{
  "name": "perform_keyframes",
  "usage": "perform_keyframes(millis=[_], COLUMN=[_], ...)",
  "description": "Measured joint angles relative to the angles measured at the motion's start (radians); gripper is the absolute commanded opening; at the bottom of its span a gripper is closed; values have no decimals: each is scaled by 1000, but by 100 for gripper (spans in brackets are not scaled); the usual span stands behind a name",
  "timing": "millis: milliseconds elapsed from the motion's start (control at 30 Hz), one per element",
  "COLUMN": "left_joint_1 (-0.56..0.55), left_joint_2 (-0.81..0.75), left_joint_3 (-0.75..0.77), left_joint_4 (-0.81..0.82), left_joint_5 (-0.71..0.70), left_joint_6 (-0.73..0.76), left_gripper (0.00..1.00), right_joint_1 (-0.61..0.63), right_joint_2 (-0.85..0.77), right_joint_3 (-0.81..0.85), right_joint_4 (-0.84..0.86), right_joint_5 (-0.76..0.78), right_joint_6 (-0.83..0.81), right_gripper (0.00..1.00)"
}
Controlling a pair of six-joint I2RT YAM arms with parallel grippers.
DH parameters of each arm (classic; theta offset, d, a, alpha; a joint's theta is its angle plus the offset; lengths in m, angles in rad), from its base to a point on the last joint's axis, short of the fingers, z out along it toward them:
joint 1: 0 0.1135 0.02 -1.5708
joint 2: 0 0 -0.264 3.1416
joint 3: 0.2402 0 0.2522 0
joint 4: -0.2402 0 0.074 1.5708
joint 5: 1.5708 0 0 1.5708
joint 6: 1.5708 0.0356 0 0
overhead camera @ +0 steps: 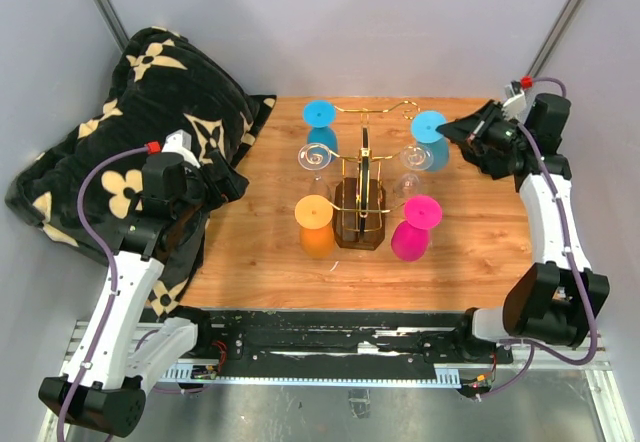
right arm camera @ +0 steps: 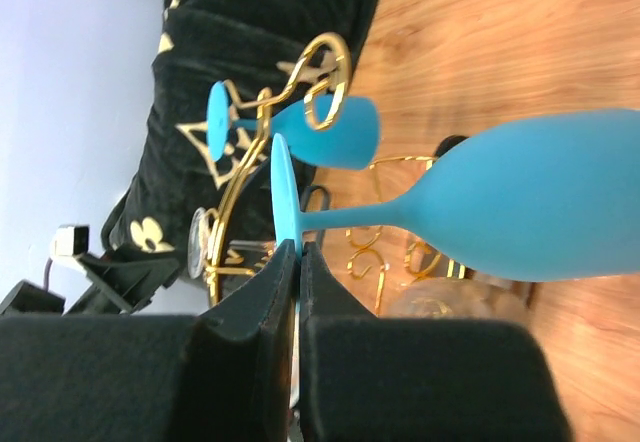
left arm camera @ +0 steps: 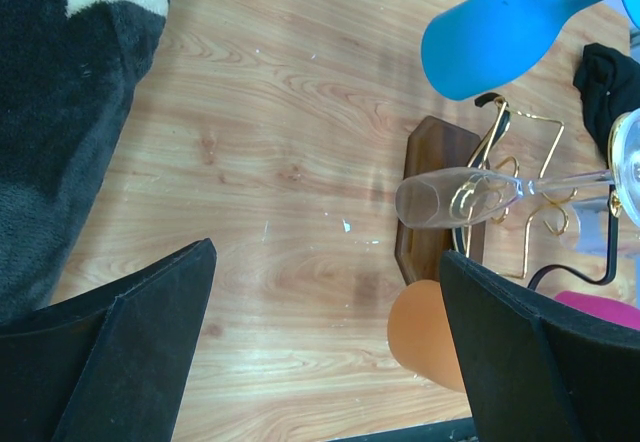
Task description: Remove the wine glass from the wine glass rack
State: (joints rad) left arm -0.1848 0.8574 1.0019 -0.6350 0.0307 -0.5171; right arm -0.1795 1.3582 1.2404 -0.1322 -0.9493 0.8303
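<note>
Right fingers (right arm camera: 255, 297) nearer: pressed almost together, pinching foot rim of blue wine glass (right arm camera: 520, 197). Glass is off wine glass rack (right arm camera: 318, 62), foot disc edge-on between fingertips. Long axis crosswise to fingers: stem and bowl run sideways from fingertips. Gold rack wire just beyond fingertips. Left fingers (left arm camera: 130, 332) spread wide, holding nothing, over bench (left arm camera: 280, 112); rack ahead of them, well apart. Judgement: next move should carry glass away from rack.

**A:** Somebody's home? There's a flowery black cushion (overhead camera: 150, 82).

**B:** Nah, standing here it's a robot lab, I think. Plain grey walls (overhead camera: 350, 22), left arm (overhead camera: 125, 282) and right arm (overhead camera: 550, 212) bolted to a metal rail (overhead camera: 330, 347), purple cables (overhead camera: 88, 230) everywhere.
</note>
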Motion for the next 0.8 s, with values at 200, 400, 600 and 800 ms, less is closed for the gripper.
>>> perform_keyframes(millis=[200,400,600,800], left_joint_1=[0,0,0,0], left_joint_2=[0,0,6,32], left_joint_3=[0,0,0,-6], left_joint_4=[-2,-3,-1,16], left_joint_5=[0,-3,-3,-2], left_joint_6=[0,6,17,24], left_gripper=[100,100,100,100], right_joint_1=[-89,-108,-14,134], right_joint_2=[49,119,174,183], right_joint_3=[6,72,153,85], right_joint_4=[-16,-83,-121,121], right_joint_5=[25,146,443,698], right_joint_6=[-52,-218,-586,-1012], right_gripper=[1,1,1,1])
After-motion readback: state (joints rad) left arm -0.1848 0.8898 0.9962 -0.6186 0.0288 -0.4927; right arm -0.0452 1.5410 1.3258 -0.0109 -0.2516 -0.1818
